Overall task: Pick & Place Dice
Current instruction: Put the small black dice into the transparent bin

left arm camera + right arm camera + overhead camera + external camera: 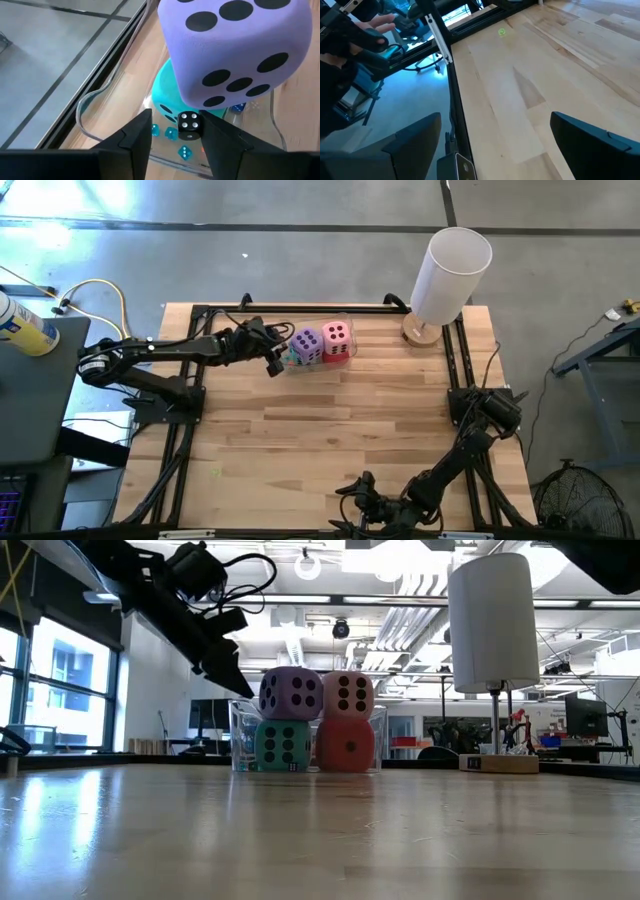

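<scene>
Setting: wooden bench (pixel 330 440) with a dark frame; a tall white cylinder (pixel 450 272) on a wooden base stands at the far right corner, apart from the work.
Container: clear plastic tray (pixel 238 735) at the far middle of the bench; all four dice sit in it as a two-by-two stack.
Upper dice: purple die (pixel 290 693) on top of the teal die (pixel 282 744); pink die (pixel 347 693) on top of the red die (pixel 346 745). The two columns touch side by side, which is likely what keeps the upper pair level.
Small items: a little black die (pixel 189 125) and a few tiny blue dice (pixel 171 134) lie on the tray floor in front of the teal die, seen only from the left wrist.
Left gripper: (pixel 275 363) just beside the tray's left side, aimed at the purple die; fingers parted, nothing between them, not touching the die. Reads as released, the purple die standing on its own.
Right gripper: (pixel 492 145) parked low at the near edge of the bench, well apart from the tray, jaws spread wide and holding nothing.
Task state: judging by the full stack, placing looks complete or nearly so.
Risk: a nudge from the left gripper could tip the soft purple die off its perch.
</scene>
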`<state>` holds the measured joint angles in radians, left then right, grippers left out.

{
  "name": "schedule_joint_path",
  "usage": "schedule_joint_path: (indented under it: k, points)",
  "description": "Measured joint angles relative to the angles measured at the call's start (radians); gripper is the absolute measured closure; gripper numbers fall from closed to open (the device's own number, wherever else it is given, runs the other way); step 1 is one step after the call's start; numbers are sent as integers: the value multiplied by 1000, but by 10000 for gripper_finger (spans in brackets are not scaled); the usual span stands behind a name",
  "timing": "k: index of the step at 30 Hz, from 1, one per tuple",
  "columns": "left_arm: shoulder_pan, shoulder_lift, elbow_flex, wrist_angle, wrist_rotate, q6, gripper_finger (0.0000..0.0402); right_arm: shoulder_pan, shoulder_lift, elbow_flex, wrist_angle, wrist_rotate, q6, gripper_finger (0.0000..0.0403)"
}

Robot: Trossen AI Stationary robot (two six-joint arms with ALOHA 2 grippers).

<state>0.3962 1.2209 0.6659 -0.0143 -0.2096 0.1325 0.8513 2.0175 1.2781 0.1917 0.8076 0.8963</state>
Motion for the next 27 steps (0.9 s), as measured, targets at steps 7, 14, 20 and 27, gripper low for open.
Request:
schedule_joint_path:
  k: [7, 14, 20, 27]
  points:
    - [-9, 0, 0, -14, 8, -11, 245, 0, 0, 0, 0, 0, -8, 37]
    - [-41, -2, 2, -89, 64, 82, 245, 0, 0, 0, -3, 0, -10, 37]
    - [-45, -5, 2, -101, 130, 106, 245, 0, 0, 0, -8, 0, -10, 37]
    - [-46, -9, 2, -99, 163, 114, 245, 0, 0, 0, -8, 0, -10, 37]
